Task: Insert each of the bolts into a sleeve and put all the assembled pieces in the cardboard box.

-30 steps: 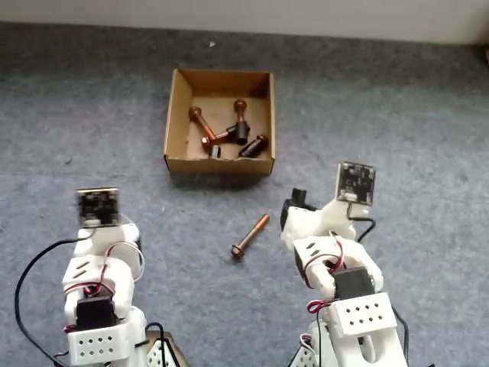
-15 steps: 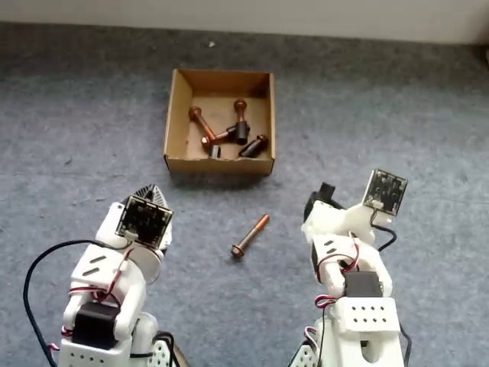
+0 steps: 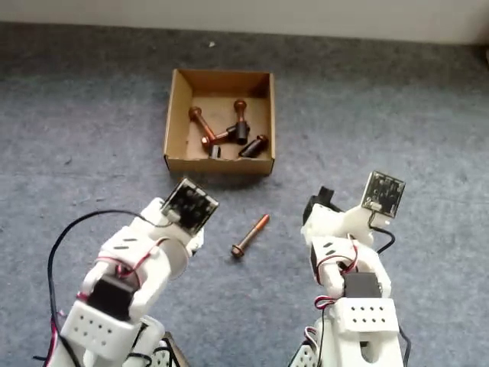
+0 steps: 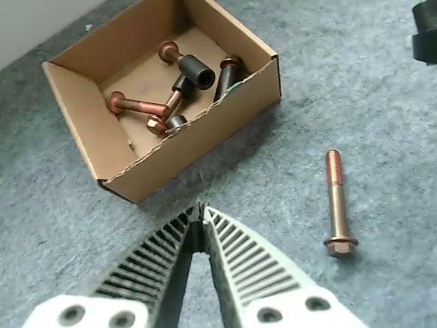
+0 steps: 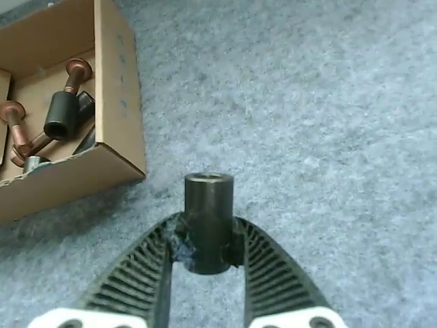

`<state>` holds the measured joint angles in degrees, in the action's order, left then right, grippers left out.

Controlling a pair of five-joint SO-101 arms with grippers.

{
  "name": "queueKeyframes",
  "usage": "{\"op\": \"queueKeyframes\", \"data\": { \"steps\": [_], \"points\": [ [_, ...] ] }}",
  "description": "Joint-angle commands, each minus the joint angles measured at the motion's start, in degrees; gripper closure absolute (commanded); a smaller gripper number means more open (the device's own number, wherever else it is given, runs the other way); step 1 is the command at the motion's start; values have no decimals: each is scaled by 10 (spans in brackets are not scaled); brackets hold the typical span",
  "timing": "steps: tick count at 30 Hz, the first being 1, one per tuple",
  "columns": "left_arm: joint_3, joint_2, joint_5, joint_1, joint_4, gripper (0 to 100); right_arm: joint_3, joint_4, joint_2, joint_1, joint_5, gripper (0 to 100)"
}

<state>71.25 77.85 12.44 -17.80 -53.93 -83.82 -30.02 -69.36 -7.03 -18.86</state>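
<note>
A loose copper bolt (image 3: 250, 235) lies on the grey carpet between the two arms, also the bolt (image 4: 334, 202) in the left wrist view. The cardboard box (image 3: 179, 98) farther back holds several bolts with black sleeves (image 3: 241, 131). My left gripper (image 4: 200, 217) is shut and empty, above the carpet between the box (image 4: 75, 116) and the bolt. My right gripper (image 5: 207, 236) is shut on a black sleeve (image 5: 207, 217), held upright with its open end up, to the right of the box (image 5: 117, 82).
Grey carpet covers the whole work area. A pale wall edge runs along the back. Cables trail from both arm bases at the near edge. Open carpet lies right of the box and around the loose bolt.
The left arm has swung forward and to the right, toward the loose bolt. The right arm shifted slightly right a second ago and has since held still with the sleeve.
</note>
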Motion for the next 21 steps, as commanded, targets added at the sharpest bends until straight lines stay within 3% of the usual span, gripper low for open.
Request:
{"op": "queueKeyframes", "data": {
  "steps": [1, 7, 21],
  "points": [
    [-120, -161, -20, -42, 10, 958, 7, 15, -12, 7, -3, 993],
    [-219, -364, -60, -72, 10, 852, 7, 15, -12, 7, -3, 993],
    [-382, -689, -65, -145, 37, 853, 7, 15, -12, 29, -2, 993]
  ]
}}
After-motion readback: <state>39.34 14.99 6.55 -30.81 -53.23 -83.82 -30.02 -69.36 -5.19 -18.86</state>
